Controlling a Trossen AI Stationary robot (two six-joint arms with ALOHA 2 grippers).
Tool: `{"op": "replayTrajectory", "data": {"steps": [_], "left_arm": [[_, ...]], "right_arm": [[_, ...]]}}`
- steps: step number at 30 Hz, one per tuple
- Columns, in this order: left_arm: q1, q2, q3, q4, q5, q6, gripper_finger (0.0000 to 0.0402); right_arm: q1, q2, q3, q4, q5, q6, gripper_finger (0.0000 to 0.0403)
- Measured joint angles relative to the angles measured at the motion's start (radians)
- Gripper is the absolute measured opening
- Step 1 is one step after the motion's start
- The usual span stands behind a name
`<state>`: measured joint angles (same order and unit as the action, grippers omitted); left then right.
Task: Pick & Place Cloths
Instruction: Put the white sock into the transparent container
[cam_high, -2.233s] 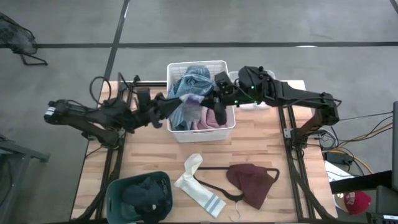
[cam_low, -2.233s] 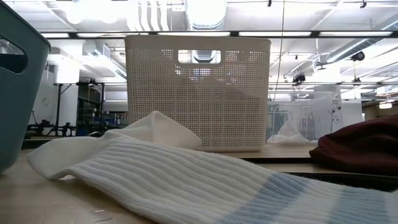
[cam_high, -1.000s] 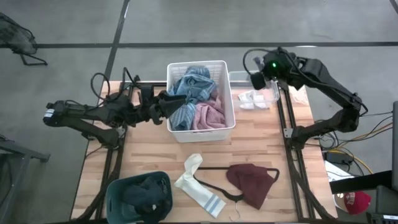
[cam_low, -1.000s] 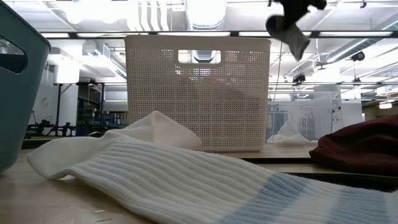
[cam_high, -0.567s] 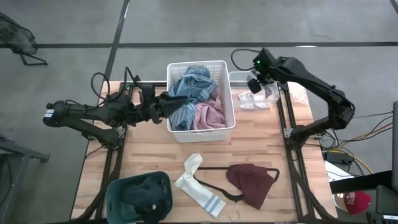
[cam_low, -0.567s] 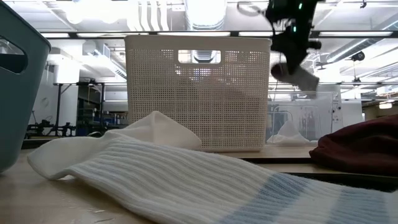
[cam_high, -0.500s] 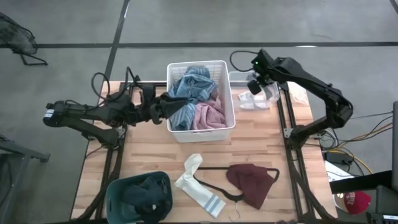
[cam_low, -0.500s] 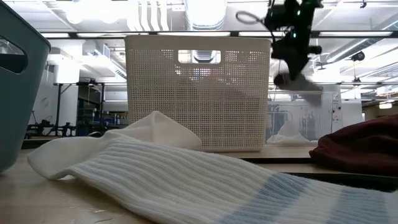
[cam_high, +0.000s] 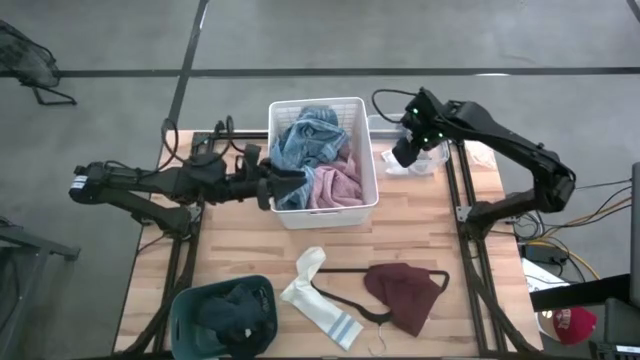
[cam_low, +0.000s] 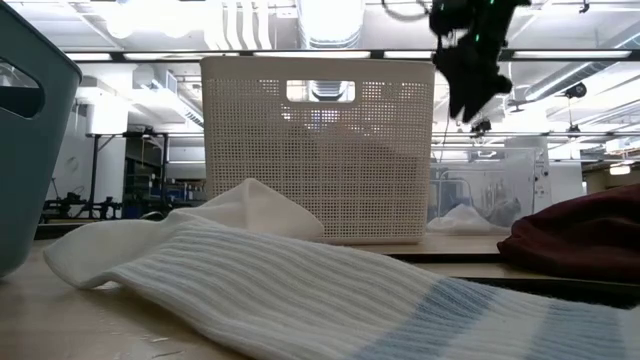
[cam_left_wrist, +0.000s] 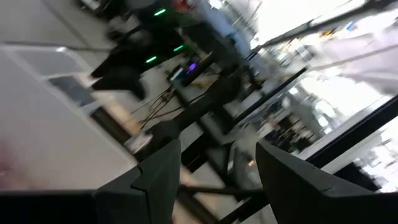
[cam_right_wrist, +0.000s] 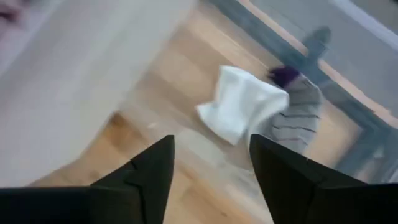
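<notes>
The white basket stands at the table's far middle, holding blue-grey and pink cloths. My left gripper hovers at the basket's left wall, open, nothing between its fingers. My right gripper hangs open above a clear box to the right of the basket. A white sock and a grey striped sock lie below it. In the low view this gripper is high above the box.
Near the front edge lie a white sock with blue stripes, a maroon garment and a thin black hanger. A teal bin with dark cloths stands at the near left. Bare wood shows between the basket and these.
My right gripper has come toward the table's right and down over the clear box with a grey sock hanging from it. It has then opened and let go, and the sock has fallen by the white sock. My left gripper has shifted slightly toward the near edge.
</notes>
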<state>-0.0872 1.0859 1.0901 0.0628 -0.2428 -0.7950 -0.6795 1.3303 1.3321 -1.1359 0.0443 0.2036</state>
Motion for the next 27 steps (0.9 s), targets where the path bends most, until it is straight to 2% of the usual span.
{"op": "replayTrajectory", "data": {"steps": [4,6,8,12,17,22,27], "left_arm": [[-0.001,0.0,0.0,-0.101,0.053,0.028,0.0213],[-0.009,0.0,0.0,-0.152,0.09,0.121,0.0213],[-0.026,0.0,0.0,-0.211,0.096,0.188,0.0213],[-0.043,0.006,0.0,-0.26,0.099,0.197,0.0213],[-0.078,0.053,0.0,-0.238,0.098,0.183,0.0213],[-0.129,0.12,0.003,-0.12,0.078,0.148,0.0213],[-0.18,0.2,0.036,-0.126,0.066,0.078,0.0213]], "right_arm": [[0.048,-0.079,0.001,0.031,0.008,0.044,0.0219],[0.067,-0.117,-0.003,0.065,0.011,0.088,0.0219],[0.082,-0.148,-0.009,0.108,0.01,0.133,0.0216],[0.113,-0.2,-0.026,0.21,0.008,0.204,0.0206],[0.174,-0.231,-0.029,0.291,0.007,0.235,0.0194],[0.246,-0.258,-0.029,0.365,0.003,0.261,0.0181],[0.327,-0.276,-0.029,0.415,-0.005,0.251,0.0169]]}}
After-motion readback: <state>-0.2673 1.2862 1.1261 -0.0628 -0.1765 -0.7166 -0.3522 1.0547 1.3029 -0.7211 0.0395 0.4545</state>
